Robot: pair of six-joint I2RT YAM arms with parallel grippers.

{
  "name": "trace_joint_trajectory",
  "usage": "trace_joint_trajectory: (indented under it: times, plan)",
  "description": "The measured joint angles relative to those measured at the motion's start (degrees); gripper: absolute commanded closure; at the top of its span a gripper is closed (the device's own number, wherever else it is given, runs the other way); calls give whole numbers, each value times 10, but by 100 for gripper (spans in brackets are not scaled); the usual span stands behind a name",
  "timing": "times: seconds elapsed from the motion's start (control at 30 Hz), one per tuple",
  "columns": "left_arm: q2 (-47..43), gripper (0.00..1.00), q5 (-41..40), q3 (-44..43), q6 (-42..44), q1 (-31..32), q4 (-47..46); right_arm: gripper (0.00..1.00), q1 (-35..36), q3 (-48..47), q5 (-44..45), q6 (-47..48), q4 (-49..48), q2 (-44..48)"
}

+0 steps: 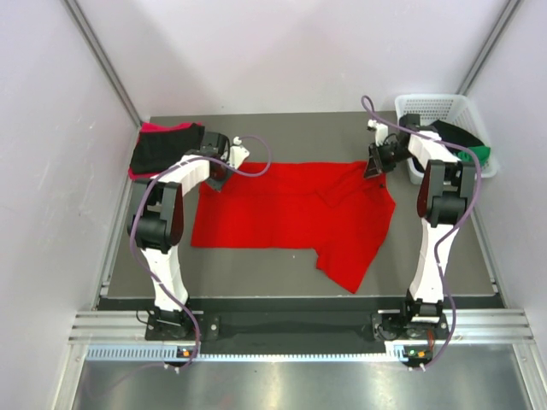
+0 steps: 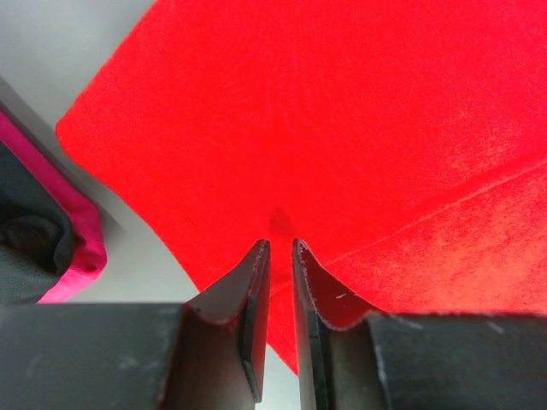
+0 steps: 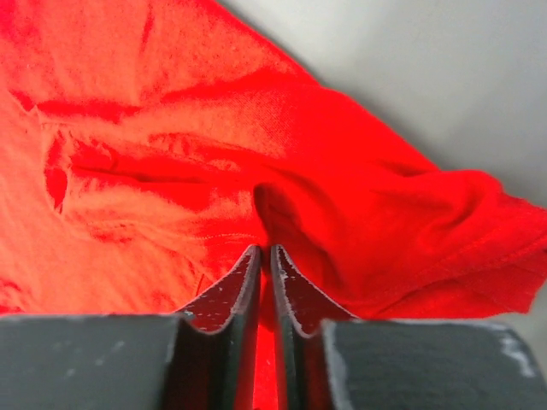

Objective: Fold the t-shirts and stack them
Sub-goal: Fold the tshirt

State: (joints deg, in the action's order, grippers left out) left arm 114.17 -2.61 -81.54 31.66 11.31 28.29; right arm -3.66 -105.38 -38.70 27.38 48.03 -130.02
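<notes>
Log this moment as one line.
red t-shirt: spread on table, right side rumpled | left tool: shut just above its far-left corner | right tool: shut on its far-right edge | folded pile: far left | basket: far right

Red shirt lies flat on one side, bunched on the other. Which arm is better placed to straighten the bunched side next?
Right, likely: the right fingers pinch the shirt in its bunched side, while the left fingers hover empty over the flat far corner opposite.

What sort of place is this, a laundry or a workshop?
Probably a robotics test booth, not a laundry: plain pale wall panels box in a dark table, two robot arms are bolted to its near edge, and a red t-shirt lies spread between them.
</notes>
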Motion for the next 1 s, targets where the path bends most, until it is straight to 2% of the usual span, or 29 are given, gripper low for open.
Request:
trace_joint_trajectory:
  times: [0.23,0.63,1.0]
  plan:
    - [0,79,0,-1,0,0,0,96,-2,66,-8,2,21,45]
    - [0,80,2,-1,-1,0,-1,96,-12,140,-38,4,64,205]
    - [0,80,2,1,-1,0,-9,96,-12,259,-47,7,96,253]
